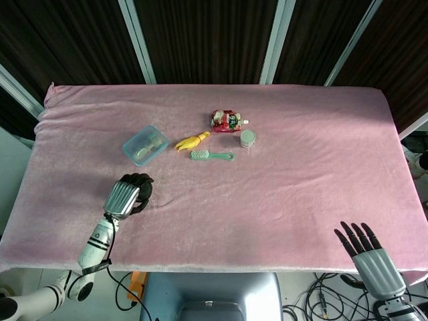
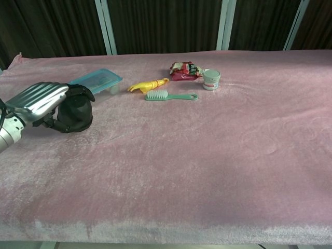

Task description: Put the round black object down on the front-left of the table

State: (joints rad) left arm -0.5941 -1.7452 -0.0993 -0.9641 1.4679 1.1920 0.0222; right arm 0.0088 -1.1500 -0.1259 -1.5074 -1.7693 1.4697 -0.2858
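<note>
Surface is covered in pink plush cloth, soft and slightly rumpled. Left hand, ribbed silver shell with dark fingers, is wrapped over the round black object well in from the front-left corner. The object looks to be touching the cloth, grip not yet released; holding it from the side presumably allows a straight set-down. Right hand is seen off the front-right edge, fingers spread, nothing held, likely parked clear. Near the surface's middle, toward the back: translucent teal lidded box, green bristle brush, small round white tub.
</note>
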